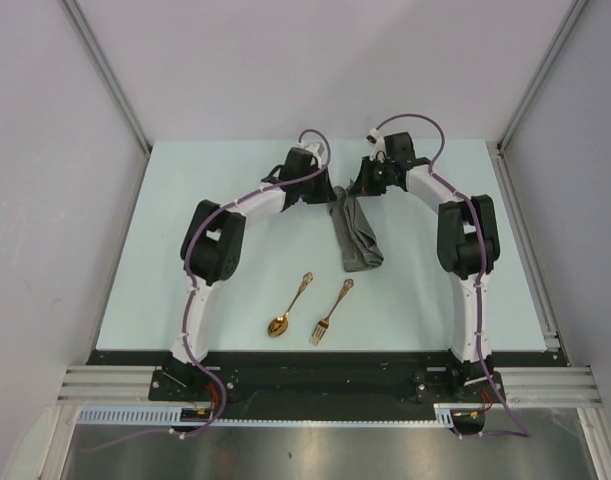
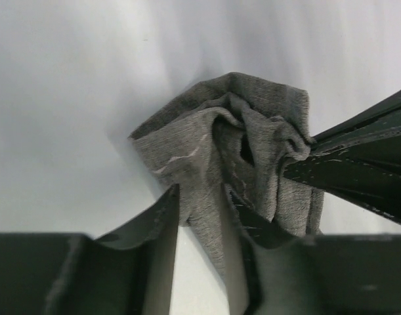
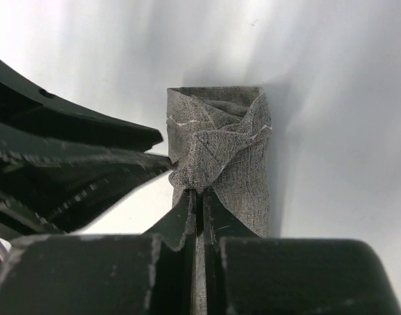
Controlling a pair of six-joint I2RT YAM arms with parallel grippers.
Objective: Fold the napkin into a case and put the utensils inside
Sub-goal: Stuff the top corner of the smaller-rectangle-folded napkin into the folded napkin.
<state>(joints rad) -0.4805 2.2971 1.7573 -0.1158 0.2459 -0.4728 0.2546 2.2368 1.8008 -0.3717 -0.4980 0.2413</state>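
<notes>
Grey cloth sits between your two arms at the far centre of the table (image 1: pixel 185 200).
Your right gripper (image 3: pixel 201 197) is clamped tight on the far end of the napkin (image 1: pixel 357 238), which is folded to a narrow strip. Your left gripper (image 2: pixel 200 197) stands partly open, with no cloth between its fingers. The gold spoon (image 1: pixel 288 305) and fork (image 1: pixel 331 312) lie nearer the bases, apart from it.
</notes>
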